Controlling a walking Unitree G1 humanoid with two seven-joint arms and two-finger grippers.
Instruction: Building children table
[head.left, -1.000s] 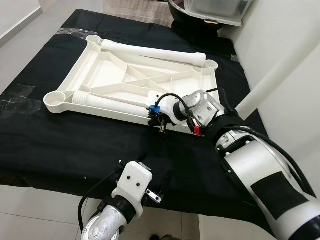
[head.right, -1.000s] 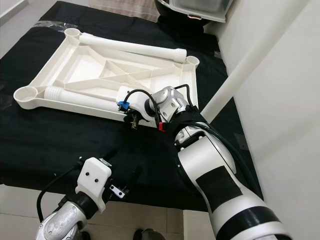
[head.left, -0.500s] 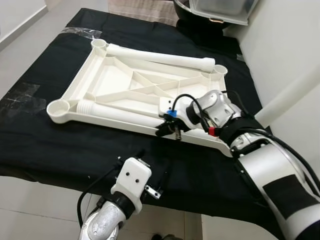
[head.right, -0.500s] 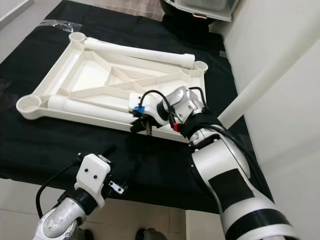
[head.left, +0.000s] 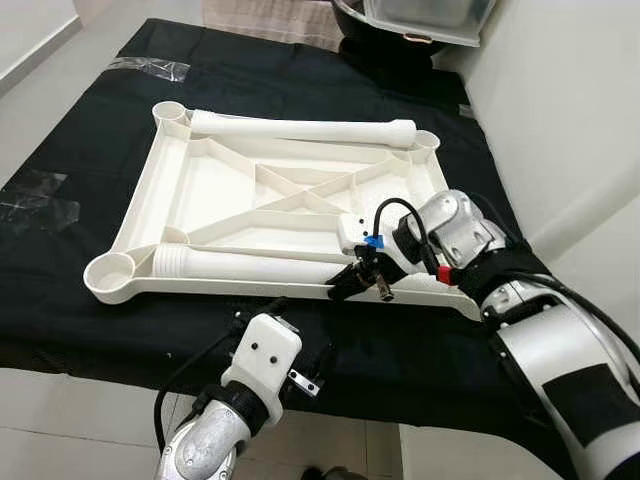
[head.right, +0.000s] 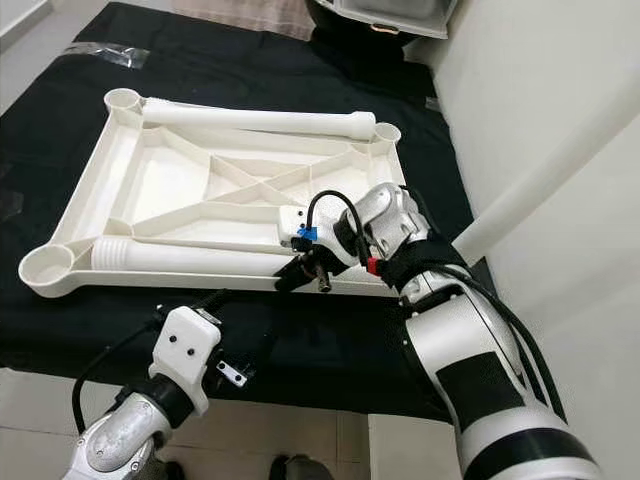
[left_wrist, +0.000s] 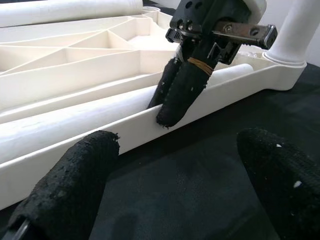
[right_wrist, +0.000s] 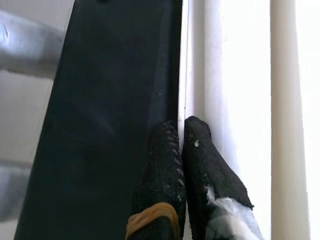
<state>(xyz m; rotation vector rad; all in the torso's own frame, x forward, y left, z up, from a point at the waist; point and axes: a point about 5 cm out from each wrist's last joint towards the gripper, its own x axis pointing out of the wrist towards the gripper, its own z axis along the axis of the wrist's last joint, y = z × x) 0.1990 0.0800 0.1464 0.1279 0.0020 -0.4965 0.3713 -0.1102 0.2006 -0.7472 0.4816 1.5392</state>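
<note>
Tabletop (head.left: 250, 190), upside down near the counter's (head.left: 80, 130) front edge; right pincer (head.left: 345, 286) clamps its front rim. Left pincer (left_wrist: 175, 200) hovers apart. Best pull evenly, avoiding twisting.

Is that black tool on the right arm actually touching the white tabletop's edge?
Touching. In the left wrist view, the right tool has its fingers pinched on the near rim of the white tabletop, one each side.

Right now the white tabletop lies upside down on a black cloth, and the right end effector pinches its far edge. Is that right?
No. The right end effector pinches the near edge of the tabletop, as the right eye view shows. The tabletop does lie upside down on the black cloth.
</note>
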